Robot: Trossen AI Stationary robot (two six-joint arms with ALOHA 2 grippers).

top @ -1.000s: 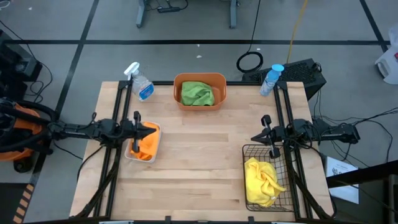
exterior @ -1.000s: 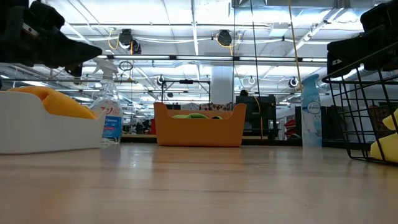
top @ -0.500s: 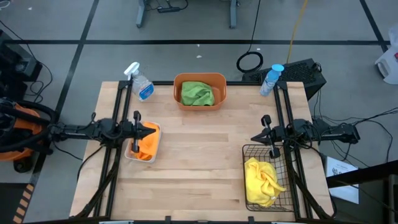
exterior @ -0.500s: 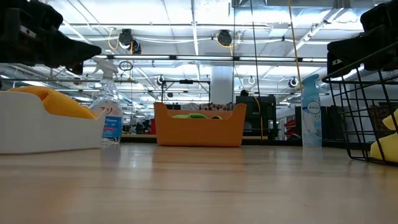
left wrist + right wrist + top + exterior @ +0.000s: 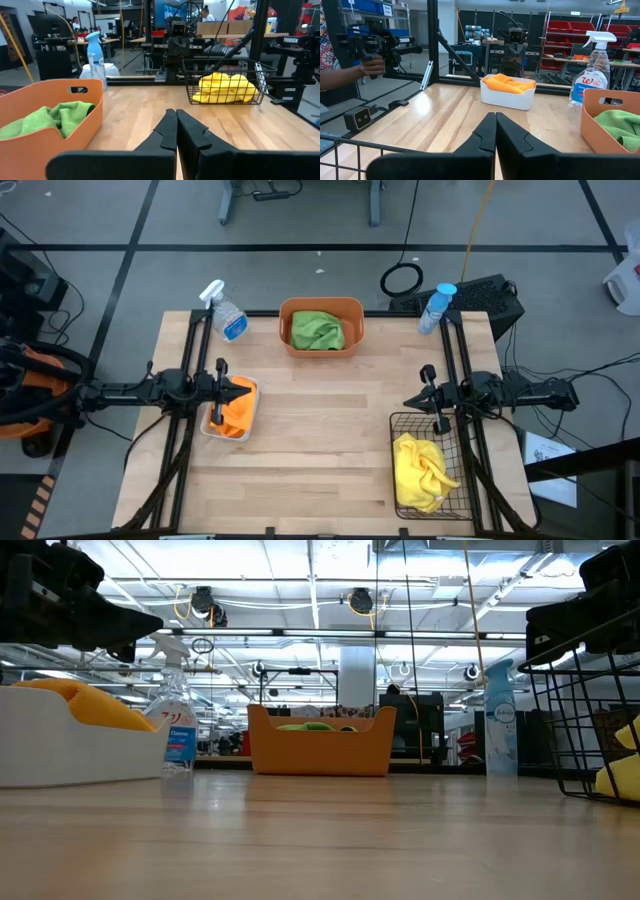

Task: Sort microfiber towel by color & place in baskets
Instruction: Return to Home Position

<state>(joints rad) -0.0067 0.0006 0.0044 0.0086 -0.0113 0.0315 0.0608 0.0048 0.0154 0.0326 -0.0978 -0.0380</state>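
Towels lie sorted by color in three containers set around the desk's [image 5: 320, 445] borders. The green towel [image 5: 317, 330] fills the orange tub [image 5: 284, 330], which stands at the middle of the far edge, between two spray bottles: the clear spray bottle [image 5: 224, 313] near the far left corner and the blue spray bottle [image 5: 436, 307] near the far right corner. The orange towel [image 5: 236, 416] is heaped in the white bin [image 5: 207, 427] close to the left edge. The yellow towel [image 5: 422, 470] sits in the black wire basket [image 5: 392, 460] at the near right corner, its near end almost at the front edge.

A wide stretch of bare wood runs between the three containers, from the tub down to the front edge.

The left hand [image 5: 240, 388] hangs above the white bin, pointing across the desk; in its wrist view the fingers [image 5: 167, 131] are pressed together, aimed at the open wood with the wire basket beyond. The right hand [image 5: 410, 400] hangs over the far rim of the wire basket, pointing inward; its fingers [image 5: 487, 131] are also pressed together, holding nothing, with the white bin straight ahead. From desk height, both hands sit well above the wood.

Beyond the desk's front edge, a person's hand [image 5: 370, 65] holds a dark device.
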